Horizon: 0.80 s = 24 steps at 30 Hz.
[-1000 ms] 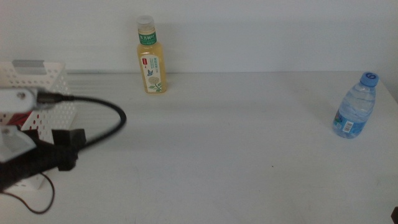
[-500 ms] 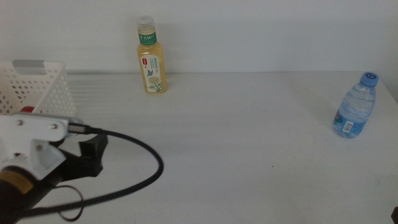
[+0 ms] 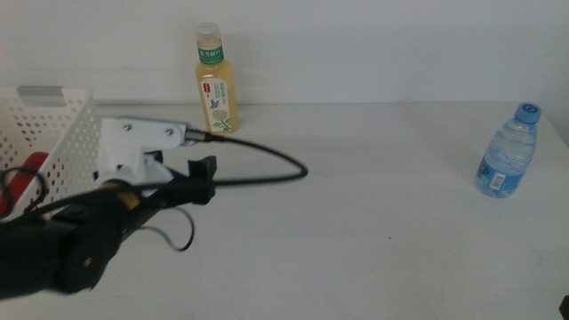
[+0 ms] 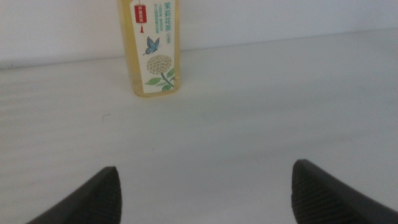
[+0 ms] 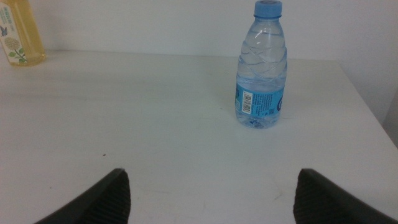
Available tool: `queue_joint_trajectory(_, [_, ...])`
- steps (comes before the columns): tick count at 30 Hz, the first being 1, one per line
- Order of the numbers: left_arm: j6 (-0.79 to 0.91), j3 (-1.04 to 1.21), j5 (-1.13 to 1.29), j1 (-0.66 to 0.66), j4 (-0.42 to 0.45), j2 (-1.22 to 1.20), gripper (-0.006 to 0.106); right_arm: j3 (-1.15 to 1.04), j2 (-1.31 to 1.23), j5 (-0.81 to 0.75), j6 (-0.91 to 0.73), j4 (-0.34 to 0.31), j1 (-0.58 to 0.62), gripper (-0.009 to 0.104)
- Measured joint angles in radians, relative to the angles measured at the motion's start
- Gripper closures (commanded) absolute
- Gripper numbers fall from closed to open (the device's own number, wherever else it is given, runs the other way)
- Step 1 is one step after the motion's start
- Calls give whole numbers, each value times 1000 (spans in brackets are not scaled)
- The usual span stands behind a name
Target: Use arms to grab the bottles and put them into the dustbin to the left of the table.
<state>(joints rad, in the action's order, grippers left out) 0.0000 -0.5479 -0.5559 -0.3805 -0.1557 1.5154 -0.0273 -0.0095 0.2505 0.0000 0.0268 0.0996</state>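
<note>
The yellow bottle (image 3: 215, 82) with a green label and white cap stands upright at the back of the table (image 3: 356, 204). My left gripper (image 3: 203, 171) is in front of it and a little to its left. In the left wrist view its jaws (image 4: 202, 183) are spread wide and open with nothing between them, and the yellow bottle (image 4: 152, 46) is straight ahead. The clear water bottle (image 3: 508, 151) with a blue cap stands at the far right. My right gripper (image 5: 211, 186) waits open and well short of the water bottle (image 5: 262, 68). A red can (image 3: 29, 169) lies inside the white dustbin (image 3: 62, 124) at the left.
A black cable (image 3: 267, 169) loops from the left arm across the table between the gripper and the yellow bottle. The table's right edge (image 5: 367, 106) runs close to the right of the water bottle. A white wall rises behind the table.
The left arm has swung right, away from the dustbin and out over the table towards the yellow bottle. The red can now shows in the dustbin. Both bottles stay put.
</note>
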Motion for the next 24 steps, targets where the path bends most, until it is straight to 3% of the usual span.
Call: queue_joint_trajectory(24, [89,-619,51,59,-57,505,10,0,0,0,0,0,0,16])
